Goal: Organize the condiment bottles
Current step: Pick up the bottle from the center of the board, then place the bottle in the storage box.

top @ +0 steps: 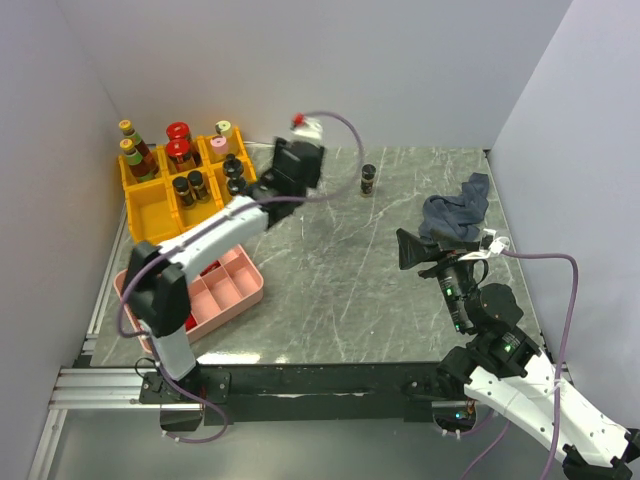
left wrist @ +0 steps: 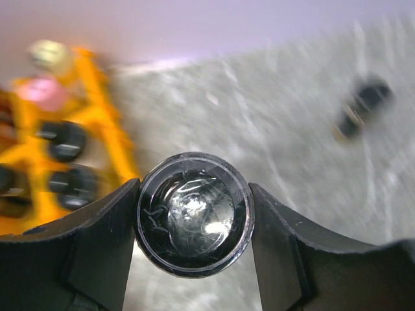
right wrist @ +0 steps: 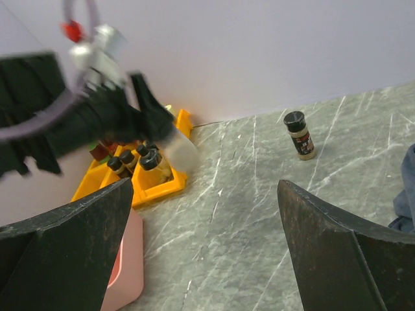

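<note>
My left gripper point(top: 290, 172) hangs just right of the yellow bin rack point(top: 150, 208), shut on a pale bottle point(right wrist: 180, 150). In the left wrist view the bottle point(left wrist: 193, 214) is a round, dark-rimmed end pinched between both fingers. The rack holds red-lidded jars point(top: 178, 133), yellow-capped bottles point(top: 127, 130), pale shakers point(top: 222, 128) and black-capped jars point(top: 190, 185). One black-capped spice jar point(top: 368, 180) stands alone on the table, upright. My right gripper point(top: 408, 250) is open and empty over the table's right side, its fingers point(right wrist: 78, 233) wide apart.
A dark blue-grey cloth point(top: 455, 215) lies crumpled at the right, just behind my right gripper. A pink tray point(top: 228, 288) sits at the near left, under the left arm. Walls close in the table on the left, back and right.
</note>
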Motion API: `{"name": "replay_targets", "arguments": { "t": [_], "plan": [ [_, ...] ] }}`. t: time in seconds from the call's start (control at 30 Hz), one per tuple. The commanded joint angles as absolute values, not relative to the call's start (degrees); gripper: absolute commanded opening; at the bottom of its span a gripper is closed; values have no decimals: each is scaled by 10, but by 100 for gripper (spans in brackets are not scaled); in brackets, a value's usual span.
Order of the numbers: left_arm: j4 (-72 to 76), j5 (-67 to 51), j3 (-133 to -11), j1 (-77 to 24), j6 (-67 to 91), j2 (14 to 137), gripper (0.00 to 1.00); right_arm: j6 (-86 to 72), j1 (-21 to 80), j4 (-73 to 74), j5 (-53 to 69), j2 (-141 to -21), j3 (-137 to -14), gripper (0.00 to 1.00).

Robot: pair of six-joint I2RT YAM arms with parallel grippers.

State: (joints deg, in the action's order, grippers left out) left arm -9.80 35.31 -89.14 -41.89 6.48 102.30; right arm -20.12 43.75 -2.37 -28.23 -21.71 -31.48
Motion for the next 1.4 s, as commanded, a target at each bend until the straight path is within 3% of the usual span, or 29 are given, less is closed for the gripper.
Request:
{"name": "replay_targets", "arguments": {
  "t": [0.0,0.3,0.7,1.37],
  "plan": [
    [-58,402,-933,-350,68,915,1,-206,438,-42,-280,-217,-324,100],
    [-41,425,-883,-185,92,851,1,-207,438,-41,-278,-211,-325,100],
    [-4,354,-744,38,236,815,1,-210,437,-40,-272,-210,-325,100],
    [70,335,-675,100,271,936,1,-209,437,-41,-274,-213,-323,100]
  ]
}}
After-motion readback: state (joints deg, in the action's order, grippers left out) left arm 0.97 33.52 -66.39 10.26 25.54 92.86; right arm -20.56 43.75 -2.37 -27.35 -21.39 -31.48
